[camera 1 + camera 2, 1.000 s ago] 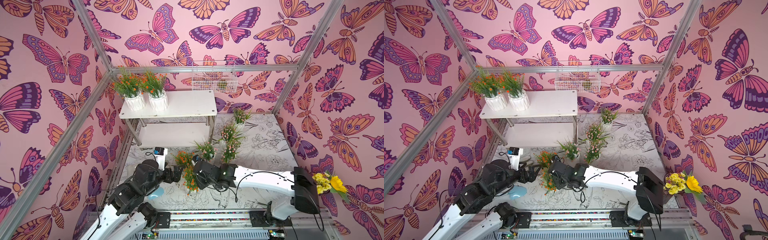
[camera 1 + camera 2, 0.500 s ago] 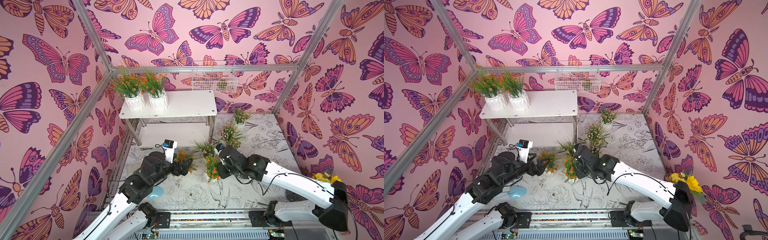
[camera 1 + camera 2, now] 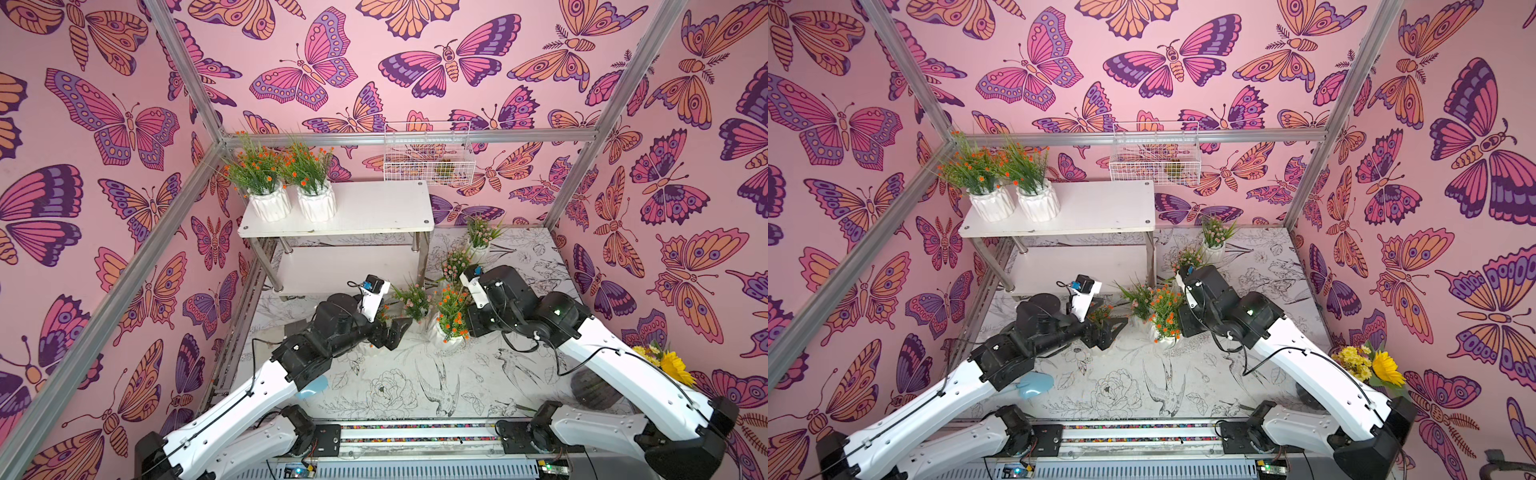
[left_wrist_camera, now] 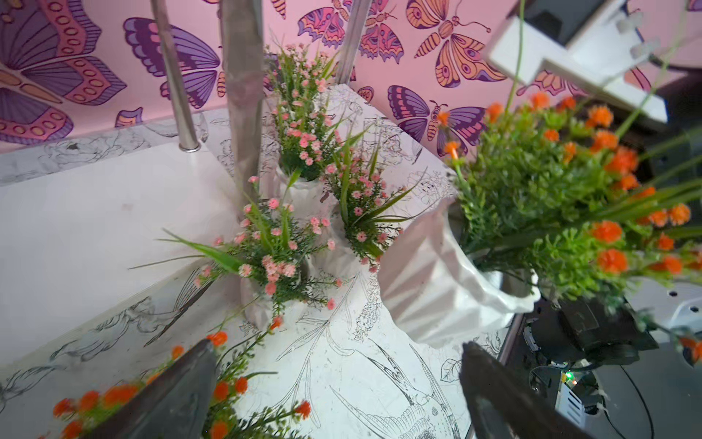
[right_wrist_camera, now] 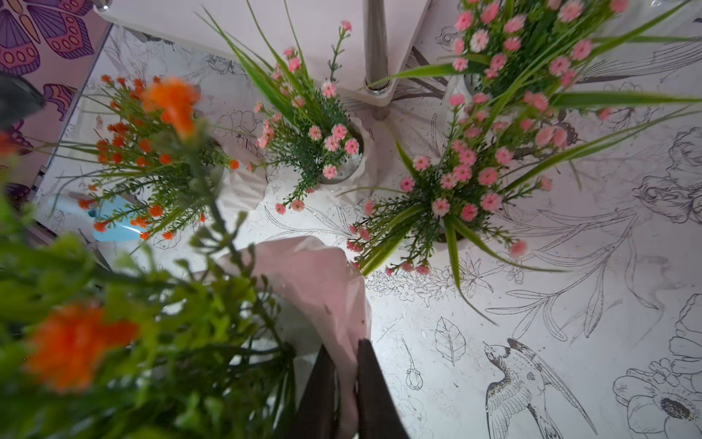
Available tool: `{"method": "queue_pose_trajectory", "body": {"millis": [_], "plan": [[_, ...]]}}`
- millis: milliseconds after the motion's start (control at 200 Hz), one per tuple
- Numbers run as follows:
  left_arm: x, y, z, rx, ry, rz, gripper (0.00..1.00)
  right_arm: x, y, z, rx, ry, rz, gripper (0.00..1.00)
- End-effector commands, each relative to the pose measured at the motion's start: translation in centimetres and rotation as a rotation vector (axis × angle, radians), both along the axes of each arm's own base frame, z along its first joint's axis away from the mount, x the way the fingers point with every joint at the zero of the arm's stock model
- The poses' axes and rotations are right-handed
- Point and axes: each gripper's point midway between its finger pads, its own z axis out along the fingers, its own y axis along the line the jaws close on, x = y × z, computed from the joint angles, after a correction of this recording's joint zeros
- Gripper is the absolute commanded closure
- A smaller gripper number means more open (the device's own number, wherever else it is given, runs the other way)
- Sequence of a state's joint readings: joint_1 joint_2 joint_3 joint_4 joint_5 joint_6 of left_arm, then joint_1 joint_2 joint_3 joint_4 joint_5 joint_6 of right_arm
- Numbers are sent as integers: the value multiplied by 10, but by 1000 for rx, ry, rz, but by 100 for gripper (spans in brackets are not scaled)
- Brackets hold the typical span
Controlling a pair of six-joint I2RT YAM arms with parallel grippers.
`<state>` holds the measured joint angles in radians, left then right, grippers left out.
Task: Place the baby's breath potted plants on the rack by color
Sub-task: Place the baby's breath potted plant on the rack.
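Left pincer (image 4: 337, 347) spread wide, only bare desk (image 4: 364, 387) w/ bird sketch btwn fingers (image 4: 171, 399). Hard against one finger: low orange plant (image 4: 224, 384), blurry. Beyond other finger, close: tilted orange plant (image 4: 437, 277) in wht ribbed pot, black arm hardware (image 4: 592, 334) at its rim. Straight ahead, farther: three pink plants (image 4: 277, 262) clustered, pots near touching, beside rack (image 4: 95, 228) lower shelf & metal leg (image 4: 243, 95). Butterfly wall (image 4: 456, 76) behind.

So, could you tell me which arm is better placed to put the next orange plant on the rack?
Probably the left: the right claw is shut on the rim of an orange plant, holding it up for the left to take. The left claw is open and holds nothing.
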<state>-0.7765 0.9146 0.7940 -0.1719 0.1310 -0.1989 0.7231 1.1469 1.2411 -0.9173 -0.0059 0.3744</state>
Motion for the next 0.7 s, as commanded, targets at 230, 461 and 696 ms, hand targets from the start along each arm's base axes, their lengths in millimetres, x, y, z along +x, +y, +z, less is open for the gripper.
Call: {"method": "queue_pose_trajectory", "body": {"millis": [230,461,696], "plan": [[-18,-50,-8,86,-247,-145,0,15,11,32,75,-21,45,100],[-21,-75,-10,99,-345,-147,0,19,21,32,91,1,62,100],[-15,-96,-13,99,-357,-141,0,19,28,33,116,16,73,100]]}}
